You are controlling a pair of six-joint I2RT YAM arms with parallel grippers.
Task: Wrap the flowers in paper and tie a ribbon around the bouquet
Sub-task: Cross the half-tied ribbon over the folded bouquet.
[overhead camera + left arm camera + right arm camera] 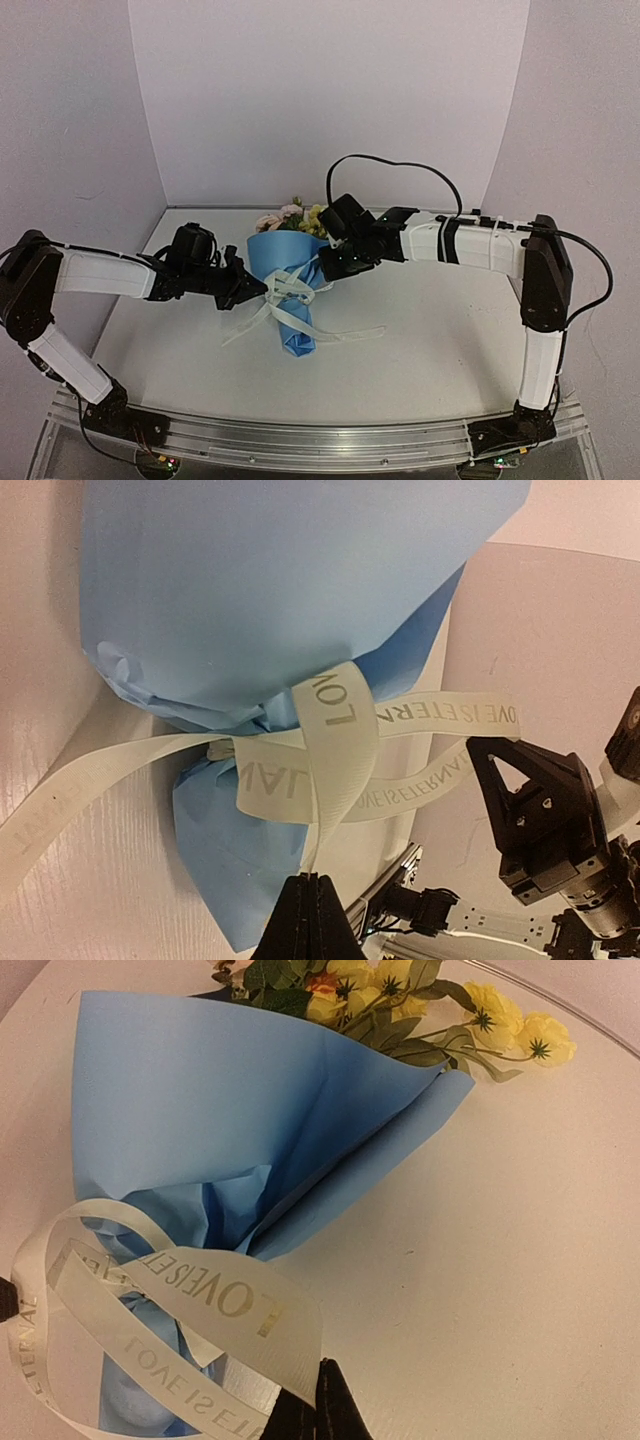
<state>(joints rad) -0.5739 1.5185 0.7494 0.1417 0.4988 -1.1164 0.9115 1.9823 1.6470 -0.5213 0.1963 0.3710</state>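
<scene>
Bouquet lies on its side in the middle of the table, with its wide rim toward the back wall and its narrow tail toward my bases. Flowers, yellow and pale pink with dark leaves, stick out past the rim. Blue paper is wrapped around them as a cone, pinched at the waist where the ribbon goes round in loose printed loops.

My left gripper sits just left of the bouquet's waist, jaws clenched on a strand of ribbon that runs down from the wrap. My right gripper sits just right of the waist, jaws also pressed together, pinching the end of a loop. That loop hangs between my right fingers and the paper and covers part of the waist in the right wrist view. Loose ribbon tails trail over the table on both sides of the bouquet's tail. A black cable arches above my right arm, to the right of the flowers.
</scene>
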